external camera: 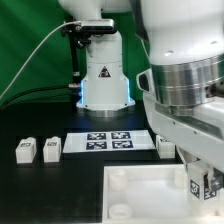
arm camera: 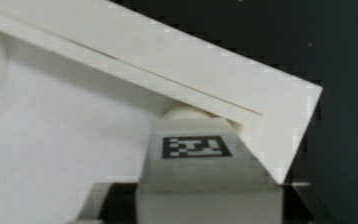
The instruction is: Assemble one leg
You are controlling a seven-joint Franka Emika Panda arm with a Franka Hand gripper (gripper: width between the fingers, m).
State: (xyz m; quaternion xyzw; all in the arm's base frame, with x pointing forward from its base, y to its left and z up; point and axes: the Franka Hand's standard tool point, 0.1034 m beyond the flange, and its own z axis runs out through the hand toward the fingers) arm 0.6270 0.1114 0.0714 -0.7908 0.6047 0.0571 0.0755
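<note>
My gripper (external camera: 203, 186) is shut on one leg (external camera: 204, 180), a small white block with a black-and-white tag. It holds the leg over the corner of the large white square tray-like piece (external camera: 140, 200) at the exterior view's right. In the wrist view the leg (arm camera: 197, 150) stands between my dark fingers (arm camera: 115, 203), its far end close to the inside of the tray piece's raised corner rim (arm camera: 247, 90). I cannot tell whether the leg touches the piece. My gripper (arm camera: 197, 196) grips the leg's sides.
Two more legs (external camera: 25, 151) (external camera: 50, 148) stand on the black table at the exterior view's left, and a third (external camera: 166, 147) stands beside the marker board (external camera: 112, 141). The robot's base (external camera: 105, 80) is behind the board.
</note>
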